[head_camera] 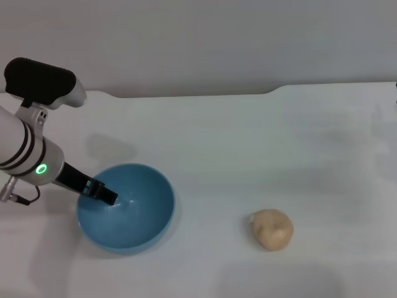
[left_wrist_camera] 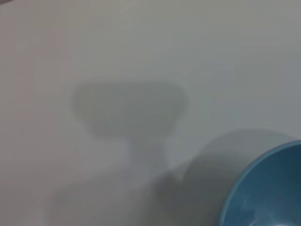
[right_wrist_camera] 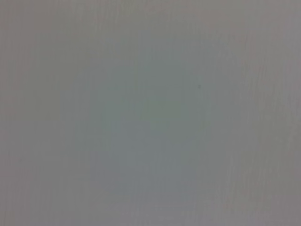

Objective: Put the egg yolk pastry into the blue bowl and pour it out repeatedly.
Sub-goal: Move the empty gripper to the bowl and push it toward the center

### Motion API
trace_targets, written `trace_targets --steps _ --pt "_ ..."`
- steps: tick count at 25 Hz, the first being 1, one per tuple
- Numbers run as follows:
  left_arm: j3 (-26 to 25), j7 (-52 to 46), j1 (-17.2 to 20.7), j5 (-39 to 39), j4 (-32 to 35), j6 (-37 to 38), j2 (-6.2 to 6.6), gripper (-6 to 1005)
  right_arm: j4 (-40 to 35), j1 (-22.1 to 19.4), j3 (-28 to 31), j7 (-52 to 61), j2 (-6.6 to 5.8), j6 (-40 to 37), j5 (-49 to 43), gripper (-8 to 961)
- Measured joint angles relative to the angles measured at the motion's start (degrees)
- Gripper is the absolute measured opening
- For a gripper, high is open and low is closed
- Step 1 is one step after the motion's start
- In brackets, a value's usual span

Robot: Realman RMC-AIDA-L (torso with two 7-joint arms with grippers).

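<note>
We see our left gripper (head_camera: 107,195) at the blue bowl's (head_camera: 139,223) rim while the egg yolk pastry (head_camera: 272,229) lies on the table (head_camera: 248,136) well apart, so fetching it comes next.

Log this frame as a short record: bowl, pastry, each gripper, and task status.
bowl: blue bowl, upright on the white table, at the robot's left, nothing in it but the gripper tip
pastry: lying on the table to the bowl's right, apart from it
left gripper: at the bowl's left rim, reaching inside; grip unclear
right gripper: not in view; its wrist camera shows only blank surface
status: pastry is out of the bowl
</note>
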Motion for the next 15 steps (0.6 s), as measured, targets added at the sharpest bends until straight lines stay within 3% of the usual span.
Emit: trace_targets --steps 8,15 --pt "0.0 -0.2 -0.6 1.9 -0.7 0.3 -0.2 855 0.0 0.0 0.0 0.0 0.0 0.0 0.0 359" --pt "0.0 -0.4 -0.7 1.9 -1.0 -0.4 -0.23 644 0.0 -0.2 0.0 0.0 0.0 -0.1 0.0 358"
